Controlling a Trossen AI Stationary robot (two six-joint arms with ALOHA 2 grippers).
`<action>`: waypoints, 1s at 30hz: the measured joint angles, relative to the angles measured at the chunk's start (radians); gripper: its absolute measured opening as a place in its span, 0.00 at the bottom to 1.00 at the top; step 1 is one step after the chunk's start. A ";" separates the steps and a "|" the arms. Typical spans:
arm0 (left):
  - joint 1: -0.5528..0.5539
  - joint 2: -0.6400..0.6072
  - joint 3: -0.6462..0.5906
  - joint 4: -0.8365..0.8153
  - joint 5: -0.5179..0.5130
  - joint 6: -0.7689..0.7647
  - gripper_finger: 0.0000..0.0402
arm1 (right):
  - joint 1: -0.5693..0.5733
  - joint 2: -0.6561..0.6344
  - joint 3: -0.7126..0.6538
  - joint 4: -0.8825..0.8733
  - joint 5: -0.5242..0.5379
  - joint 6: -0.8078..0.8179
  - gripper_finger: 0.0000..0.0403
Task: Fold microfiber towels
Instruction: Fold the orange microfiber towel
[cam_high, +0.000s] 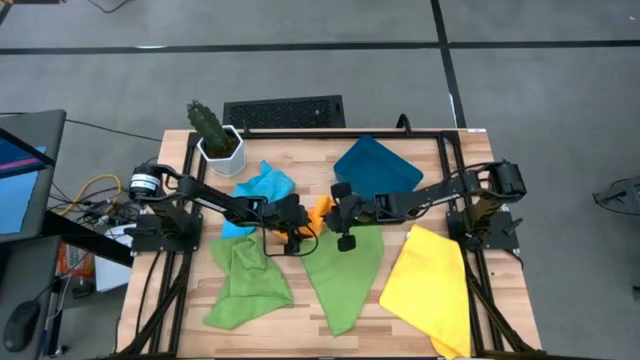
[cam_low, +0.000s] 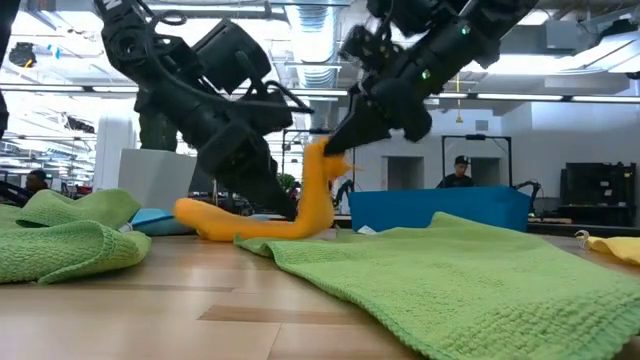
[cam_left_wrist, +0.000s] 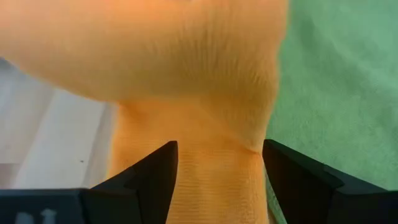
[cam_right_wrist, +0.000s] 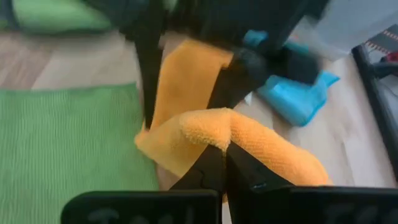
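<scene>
The orange towel (cam_high: 319, 210) lies mid-table between the light blue towel (cam_high: 262, 187) and a green towel (cam_high: 345, 268). In the low view most of it rests on the wood (cam_low: 240, 222) and one end rises (cam_low: 318, 175). My left gripper (cam_high: 303, 224) points down onto the towel and is part open around a bunch of it. My right gripper (cam_high: 332, 213) is shut on the raised end. A second green towel (cam_high: 245, 280) and the yellow towel (cam_high: 430, 285) lie spread at the near side. My left gripper has a bunched band of the orange towel (cam_left_wrist: 217, 180) between its two fingers, filling the gap from finger (cam_left_wrist: 155, 180) to finger. The fingers slant down from the table's left. That part of the towel lies low on the table (cam_low: 270, 222). My right gripper pinches a rolled fold of the orange towel (cam_right_wrist: 214, 127) between its shut fingertips. The fingers slant down from the table's right. The held end (cam_low: 325, 160) is lifted above the table, and the cloth hangs slack from it down to the part on the wood.
A dark teal bin (cam_high: 375, 168) stands at the far right of centre. A potted cactus (cam_high: 215, 135) stands at the far left. People and desks show in the room beyond the table in the low view.
</scene>
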 joint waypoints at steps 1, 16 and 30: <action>0.000 -0.010 0.000 -0.004 0.000 0.000 0.57 | 0.000 0.012 0.000 0.013 0.000 -0.006 0.06; 0.000 -0.247 0.000 -0.447 -0.090 -0.082 0.57 | 0.001 0.076 0.059 0.104 -0.019 -0.083 0.07; -0.004 -0.189 -0.001 -0.451 -0.091 -0.077 0.57 | -0.009 0.143 0.079 0.149 -0.091 -0.076 0.07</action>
